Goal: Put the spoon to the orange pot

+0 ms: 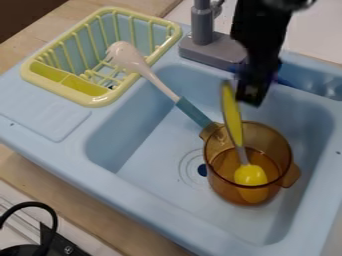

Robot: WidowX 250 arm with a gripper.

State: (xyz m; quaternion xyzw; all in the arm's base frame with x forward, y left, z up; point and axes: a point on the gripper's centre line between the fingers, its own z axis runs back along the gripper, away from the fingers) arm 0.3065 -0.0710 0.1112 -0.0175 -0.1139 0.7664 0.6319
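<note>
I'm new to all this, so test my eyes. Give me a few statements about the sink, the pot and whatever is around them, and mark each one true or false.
1. The yellow spoon has its bowl inside the orange pot. True.
2. The long utensil has its pale head at the yellow drying rack. True.
3. The pot stands in the drying rack. False: it stands in the blue sink.
4. The faucet is bright red. False: it is grey.
5. The black gripper hangs over the drying rack. False: it is over the sink, close to the spoon's handle.
</note>
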